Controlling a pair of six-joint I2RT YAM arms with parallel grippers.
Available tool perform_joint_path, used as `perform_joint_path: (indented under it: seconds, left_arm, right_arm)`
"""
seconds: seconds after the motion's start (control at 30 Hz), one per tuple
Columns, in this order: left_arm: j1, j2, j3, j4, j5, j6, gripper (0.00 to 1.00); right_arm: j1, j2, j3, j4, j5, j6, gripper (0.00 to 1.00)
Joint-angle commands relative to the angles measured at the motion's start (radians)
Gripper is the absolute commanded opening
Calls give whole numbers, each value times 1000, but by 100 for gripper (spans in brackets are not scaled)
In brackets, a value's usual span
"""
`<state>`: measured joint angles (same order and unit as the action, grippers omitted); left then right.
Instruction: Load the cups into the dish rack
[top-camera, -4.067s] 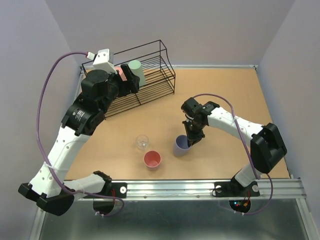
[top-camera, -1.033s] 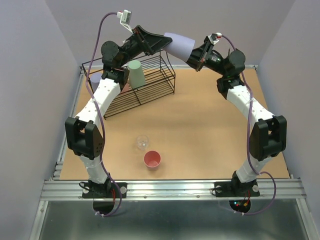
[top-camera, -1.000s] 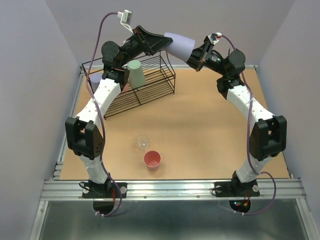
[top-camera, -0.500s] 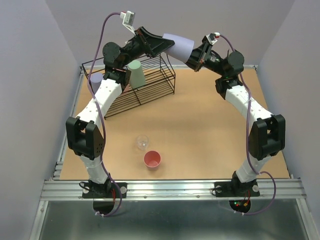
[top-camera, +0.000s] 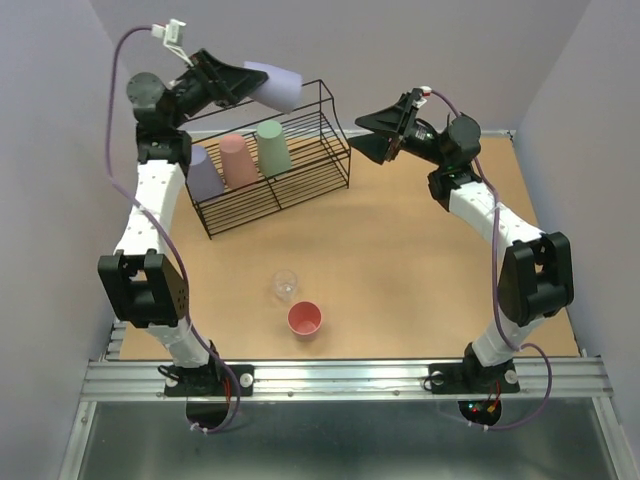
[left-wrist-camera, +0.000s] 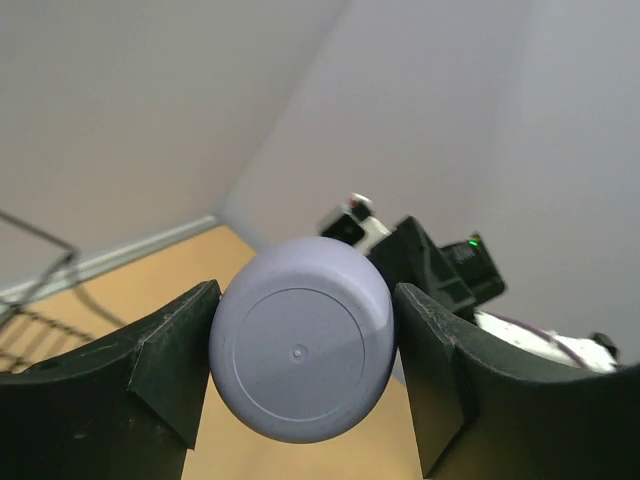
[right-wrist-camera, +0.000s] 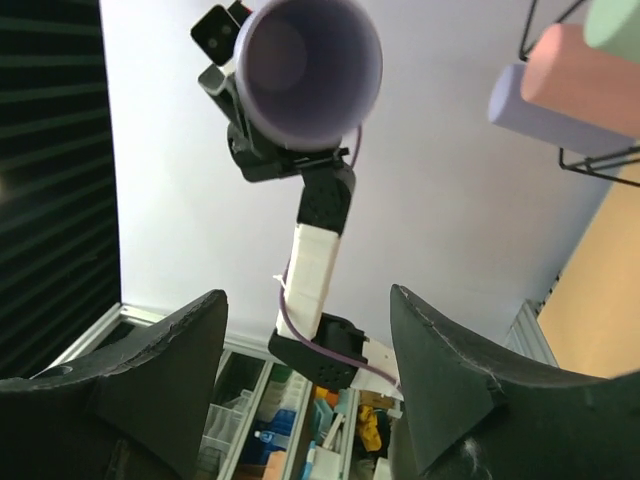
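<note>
My left gripper (top-camera: 243, 82) is shut on a lavender cup (top-camera: 278, 86), held on its side high above the black wire dish rack (top-camera: 318, 180). The left wrist view shows the cup's round base (left-wrist-camera: 300, 340) clamped between both fingers (left-wrist-camera: 165, 360). My right gripper (top-camera: 365, 135) hangs open and empty to the right of the rack, apart from the cup. From the right wrist, that cup's mouth (right-wrist-camera: 308, 70) faces me. In the rack stand a lavender cup (top-camera: 205, 172), a pink cup (top-camera: 236, 158) and a green cup (top-camera: 272, 147), all upside down.
A small clear cup (top-camera: 285, 285) and a salmon-pink cup (top-camera: 305, 319), mouth up, stand on the tan table (top-camera: 430, 300) near the front. Walls close in on the left, back and right. Both arms are raised high over the far half.
My right gripper has opened and let go of the lavender cup. The left arm has swung left with the cup, uncovering the cups in the rack.
</note>
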<state>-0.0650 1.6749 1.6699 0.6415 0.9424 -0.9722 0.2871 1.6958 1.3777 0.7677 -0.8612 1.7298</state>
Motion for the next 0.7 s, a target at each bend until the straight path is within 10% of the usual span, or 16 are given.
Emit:
perform_joint_path:
  seconds: [0.0,0.13,0.67]
  left_arm:
    - [143,-63,37,-244,7,229,0]
    - [217,2,237,-600,-108,544,0]
    - [312,213,499,-933,-476,877,0]
  right_arm:
    - [-16,-62,-58,21,-27,-1,71]
    - [-17,-65,-80,-1,-39,-15,71]
    - [-22,-36,-86,-105,-62,-72,71]
